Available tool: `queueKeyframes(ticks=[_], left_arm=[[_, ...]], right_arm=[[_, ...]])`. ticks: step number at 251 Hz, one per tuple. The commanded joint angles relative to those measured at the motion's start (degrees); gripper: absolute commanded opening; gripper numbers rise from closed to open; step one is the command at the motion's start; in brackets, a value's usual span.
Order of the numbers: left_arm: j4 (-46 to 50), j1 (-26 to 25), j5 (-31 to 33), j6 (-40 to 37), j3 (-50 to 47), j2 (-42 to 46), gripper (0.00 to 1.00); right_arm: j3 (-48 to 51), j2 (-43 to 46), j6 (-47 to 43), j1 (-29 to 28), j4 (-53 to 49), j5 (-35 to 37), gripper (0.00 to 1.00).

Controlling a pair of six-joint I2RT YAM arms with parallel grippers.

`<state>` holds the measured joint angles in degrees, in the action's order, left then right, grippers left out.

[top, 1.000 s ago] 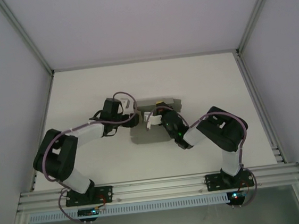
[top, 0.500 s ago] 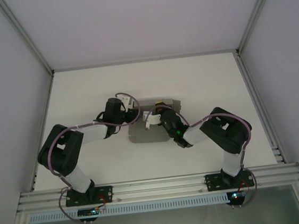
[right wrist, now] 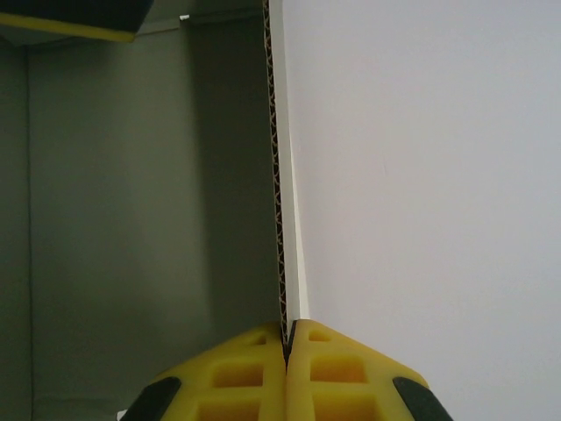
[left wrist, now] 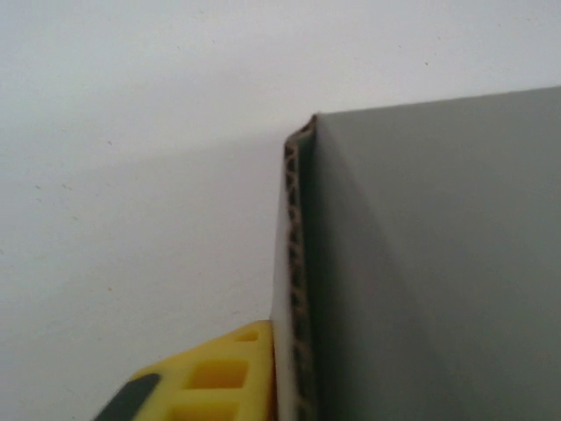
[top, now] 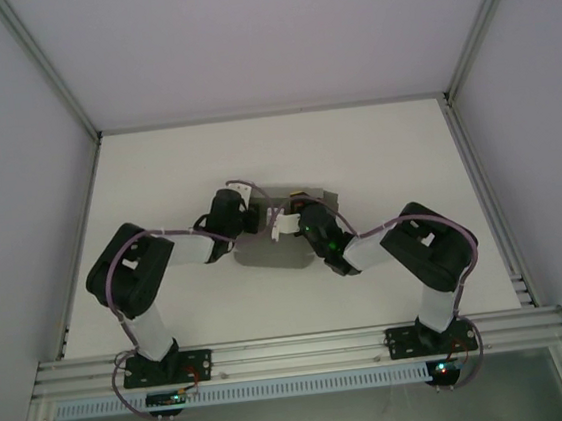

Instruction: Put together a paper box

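Note:
The grey paper box (top: 271, 255) lies mid-table with both grippers meeting over it. My left gripper (top: 259, 219) is at its left wall. In the left wrist view one yellow finger (left wrist: 219, 377) presses the outer face of the upright card wall (left wrist: 421, 263), and the card hides the other finger. My right gripper (top: 285, 221) is shut on another upright wall. In the right wrist view its fingertips (right wrist: 263, 368) pinch the corrugated edge (right wrist: 280, 219), with the box's grey inside (right wrist: 131, 219) to the left.
The white table (top: 158, 183) stretches free round the box on every side. White enclosure walls stand at the left, right and back. An aluminium rail (top: 296, 350) with the arm bases runs along the near edge.
My left arm has swung right to the box and its jaws have closed on the left wall. The box has turned slightly. The right gripper keeps its hold.

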<state>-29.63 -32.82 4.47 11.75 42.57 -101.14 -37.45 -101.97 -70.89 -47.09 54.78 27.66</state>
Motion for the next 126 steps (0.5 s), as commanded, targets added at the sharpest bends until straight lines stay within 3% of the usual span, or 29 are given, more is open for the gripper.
queueKeyframes(ticks=[1,20,48,79,113,126], left_arm=[[-2.14,0.10,4.84,2.65,-0.01,-1.51,0.01],[-1.05,-0.32,9.12,5.43,0.71,-2.04,0.00],[2.14,-1.42,21.46,11.36,1.79,-3.24,0.00],[7.48,-1.80,29.18,19.18,3.08,-3.99,0.00],[10.30,-3.24,35.51,22.41,4.16,-4.72,0.00],[11.34,-3.22,34.32,22.26,4.95,-5.12,0.00]], right_arm=[[0.85,-0.51,2.84,-0.63,-9.21,-1.42,0.00],[0.79,-0.60,3.17,-0.95,-9.63,-0.25,0.00],[0.73,-0.97,3.93,-1.64,-9.76,2.07,0.00],[1.23,-1.38,4.54,-1.97,-9.02,3.27,0.00],[1.31,-1.59,4.92,-2.22,-8.38,4.29,0.00],[1.30,-1.61,5.10,-2.26,-8.30,4.29,0.00]])
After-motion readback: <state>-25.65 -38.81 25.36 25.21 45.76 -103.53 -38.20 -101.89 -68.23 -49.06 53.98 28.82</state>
